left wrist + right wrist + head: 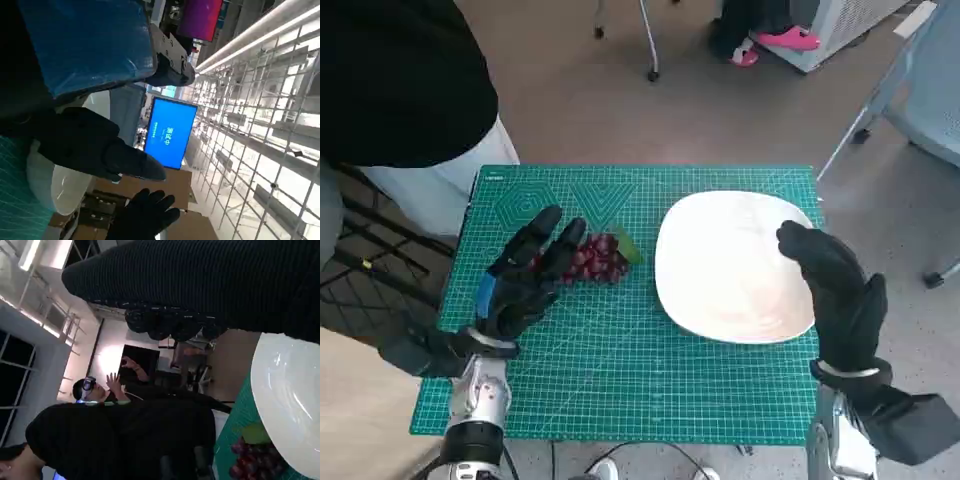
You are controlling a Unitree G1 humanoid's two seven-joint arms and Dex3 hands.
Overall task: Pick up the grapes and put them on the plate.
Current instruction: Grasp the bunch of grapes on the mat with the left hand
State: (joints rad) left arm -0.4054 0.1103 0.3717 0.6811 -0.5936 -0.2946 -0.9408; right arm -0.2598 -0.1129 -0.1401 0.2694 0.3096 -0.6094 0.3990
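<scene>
**Grapes on the mat, plate bare**

While your two arms hold still over the bench (790, 436), note the green cutting mat (620, 370) covering its top. On the mat's right half lies the white plate (720, 270), with nothing on it. Your right robot hand (835, 290) hovers over the plate's right edge, fingers loosely apart, holding nothing. Your left robot hand (525, 275) reaches across the mat's left half, fingers spread, tips well above the grapes (598, 258) without gripping them. The dark red bunch lies on the mat just beside the plate's left rim, a green leaf (627, 247) between them.
</scene>
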